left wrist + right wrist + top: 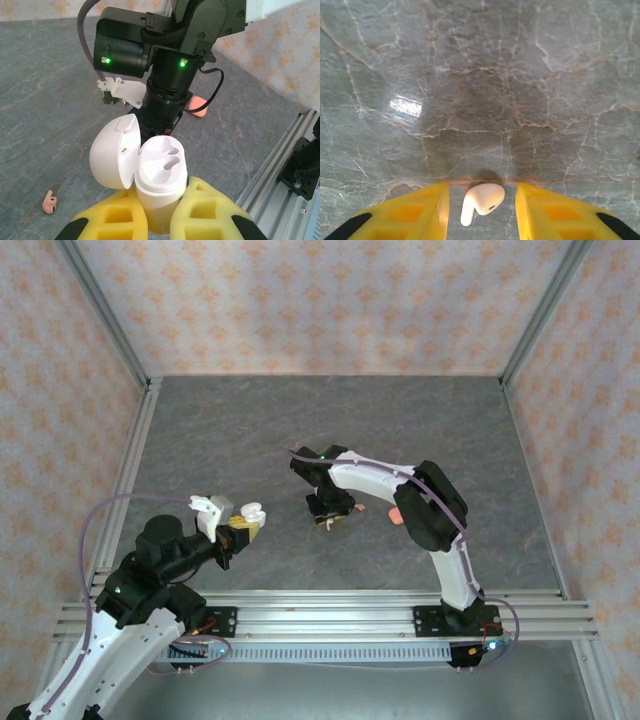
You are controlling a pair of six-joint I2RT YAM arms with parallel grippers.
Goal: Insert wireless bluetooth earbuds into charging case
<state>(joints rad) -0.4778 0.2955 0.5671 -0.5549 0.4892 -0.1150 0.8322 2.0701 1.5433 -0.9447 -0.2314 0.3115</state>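
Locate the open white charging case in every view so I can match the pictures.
Top external: the white charging case sits lower left of centre, at the tip of the left hand.
Left wrist: the case is bottom centre, its lid hinged open to the left, clamped between the yellow fingers.
Right wrist: this camera faces the tabletop and a white earbud.
Shared landmark: the grey veined tabletop.

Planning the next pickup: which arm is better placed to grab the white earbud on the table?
Right. The right hand sits open over the table with the white earbud lying between its fingers; the left hand is shut on the open white case.
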